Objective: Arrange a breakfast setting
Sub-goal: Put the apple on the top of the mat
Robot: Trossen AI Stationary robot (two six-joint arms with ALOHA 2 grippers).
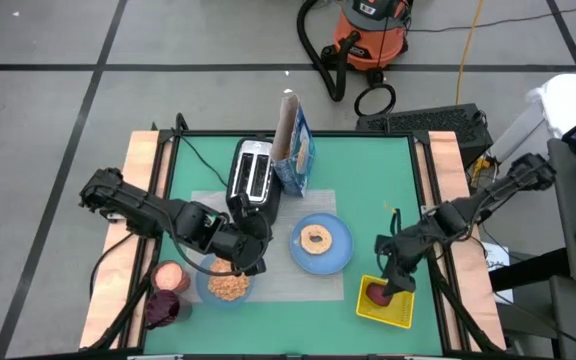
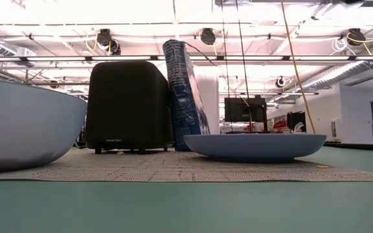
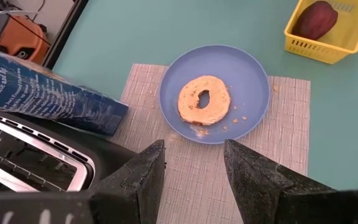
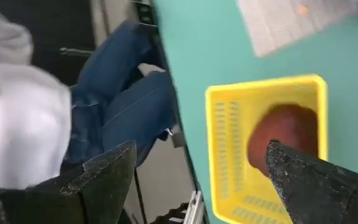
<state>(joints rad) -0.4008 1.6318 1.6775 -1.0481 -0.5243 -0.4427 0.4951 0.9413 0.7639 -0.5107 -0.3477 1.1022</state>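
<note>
Near edge: right gripper point(image 1: 392, 281) hangs over the yellow tray point(image 1: 400, 318) with the dark red fruit point(image 1: 378, 294) in it, jaws spread wide, nothing held. Light-blue bowl point(image 1: 227, 284) with cereal sits at the near left of the grey mat point(image 1: 298, 285). Left gripper point(image 1: 252, 262) is above the bowl's far rim, jaws partly open, empty. Light-blue plate point(image 1: 323, 243) on the mat carries the browned bagel point(image 1: 316, 238). Further back, the toaster point(image 1: 253, 177) stands just beside the blue cereal box point(image 1: 294, 145). A person's jeans-clad legs point(image 4: 126, 93) show beside the table.
</note>
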